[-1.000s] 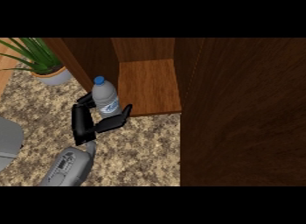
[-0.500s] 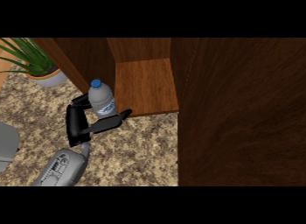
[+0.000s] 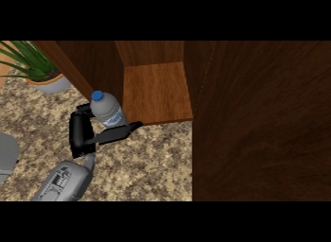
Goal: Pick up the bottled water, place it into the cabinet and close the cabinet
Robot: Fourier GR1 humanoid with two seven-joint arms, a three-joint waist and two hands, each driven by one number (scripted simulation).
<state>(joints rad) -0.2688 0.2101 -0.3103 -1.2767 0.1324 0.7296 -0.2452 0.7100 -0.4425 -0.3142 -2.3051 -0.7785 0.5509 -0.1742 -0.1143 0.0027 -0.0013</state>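
No text, brand or number can be read anywhere; the bottled water [image 3: 107,109], left of the frame's centre, carries a blue label band whose print is illegible.

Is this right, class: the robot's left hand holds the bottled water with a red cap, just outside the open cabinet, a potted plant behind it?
One detail is wrong. The head view shows the bottled water has a blue cap, not red. The rest stands: the left hand holds it just outside the open cabinet, the potted plant behind.
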